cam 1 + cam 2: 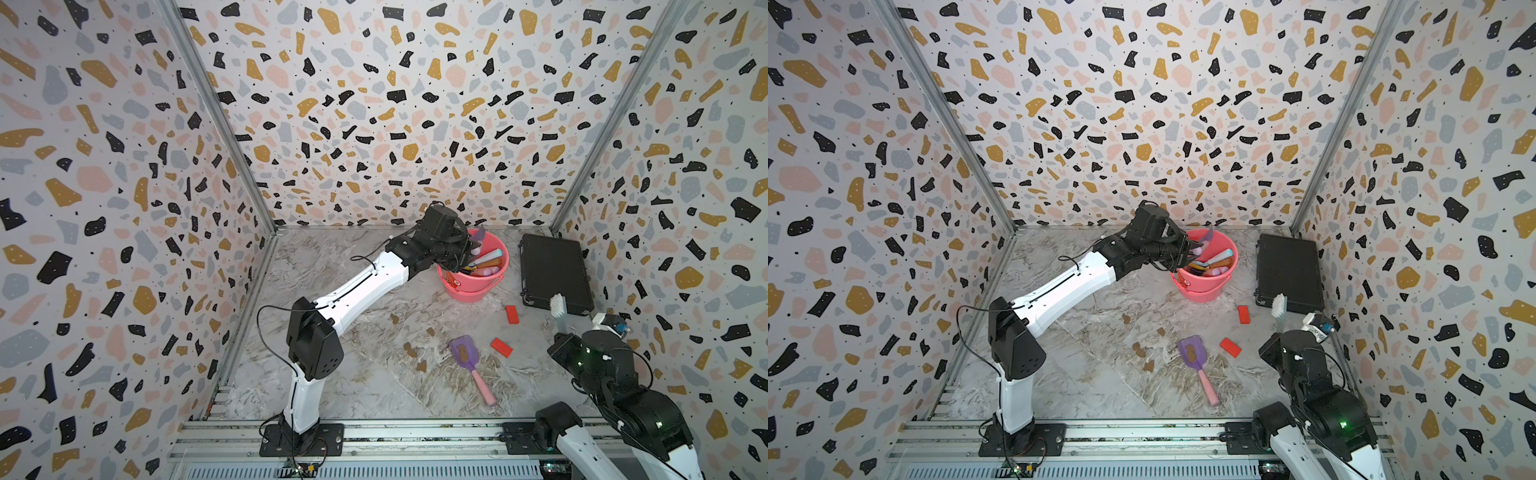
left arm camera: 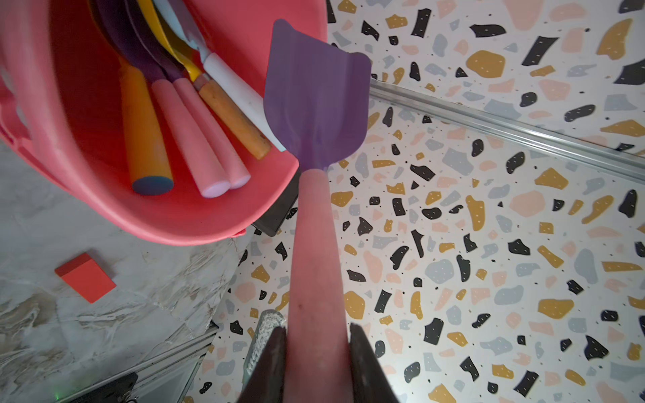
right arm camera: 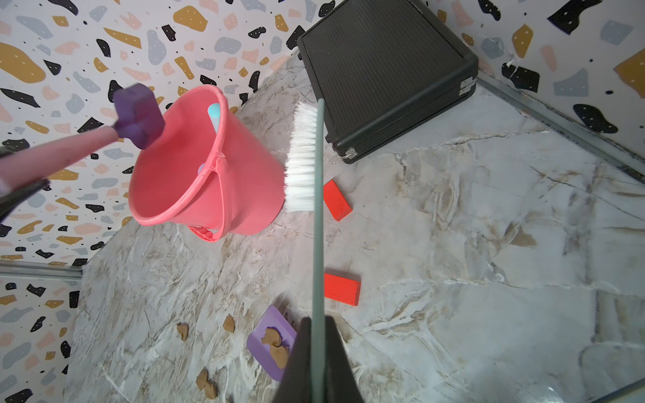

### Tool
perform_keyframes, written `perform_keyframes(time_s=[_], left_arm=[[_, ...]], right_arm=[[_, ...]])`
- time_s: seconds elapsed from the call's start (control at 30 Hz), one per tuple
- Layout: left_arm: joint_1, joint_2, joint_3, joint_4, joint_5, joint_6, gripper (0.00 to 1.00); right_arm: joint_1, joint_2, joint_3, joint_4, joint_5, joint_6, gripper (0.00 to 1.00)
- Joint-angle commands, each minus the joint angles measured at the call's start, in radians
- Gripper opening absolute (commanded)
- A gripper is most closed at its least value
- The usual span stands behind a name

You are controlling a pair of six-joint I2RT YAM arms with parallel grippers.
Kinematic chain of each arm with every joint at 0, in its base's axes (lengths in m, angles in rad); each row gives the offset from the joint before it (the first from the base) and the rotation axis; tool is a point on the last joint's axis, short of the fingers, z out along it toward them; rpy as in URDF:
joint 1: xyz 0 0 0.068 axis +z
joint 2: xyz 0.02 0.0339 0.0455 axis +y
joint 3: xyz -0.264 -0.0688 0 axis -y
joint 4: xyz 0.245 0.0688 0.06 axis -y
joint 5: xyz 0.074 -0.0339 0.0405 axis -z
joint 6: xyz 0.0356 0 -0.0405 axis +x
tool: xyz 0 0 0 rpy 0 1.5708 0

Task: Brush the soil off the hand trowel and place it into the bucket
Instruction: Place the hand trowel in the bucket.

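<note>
My left gripper [image 2: 316, 335] is shut on the pink handle of a clean purple hand trowel [image 2: 316, 101], holding it level with its blade over the far rim of the coral-pink bucket [image 1: 469, 293]. A second purple trowel [image 1: 484, 388] lies on the table with soil [image 3: 275, 345] on its blade. More soil blobs [image 1: 411, 350] lie to its left. My right gripper [image 3: 317, 319] is shut on the thin grey-green handle of a white-bristled brush [image 3: 302, 157], held upright at the right.
Several tools with pink, orange and white handles [image 2: 195, 115] stand in the bucket. A flat black case [image 1: 555, 272] lies at the back right. Two red blocks [image 1: 512, 314] [image 1: 501, 347] lie between bucket, case and trowel.
</note>
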Motion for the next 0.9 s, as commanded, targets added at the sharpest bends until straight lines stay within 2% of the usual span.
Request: perform_keyframes(time_s=[0.0, 0.13, 0.4, 0.5, 0.57, 0.87], left_arm=[[0.0, 0.047, 0.071, -0.064, -0.024, -0.056, 0.0], [-0.006, 0.119, 0.128, -0.093, 0.013, -0.103, 0.0], [-0.005, 0.246, 0.255, -0.178, 0.009, -0.155, 0.01], [-0.006, 0.292, 0.312, -0.201, 0.024, -0.162, 0.1], [-0.007, 0.302, 0.326, -0.205, 0.021, -0.163, 0.19], [-0.009, 0.287, 0.325, -0.172, 0.006, -0.135, 0.47]], right_arm=[[-0.001, -0.014, 0.002, -0.032, 0.034, -0.012, 0.0], [-0.001, -0.02, 0.002, -0.034, 0.038, -0.014, 0.0], [0.0, -0.051, 0.004, -0.046, 0.054, -0.031, 0.0], [0.0, -0.058, 0.01, -0.045, 0.054, -0.038, 0.0], [0.0, -0.057, 0.017, -0.045, 0.053, -0.046, 0.0], [0.0, -0.052, 0.04, -0.045, 0.059, -0.078, 0.0]])
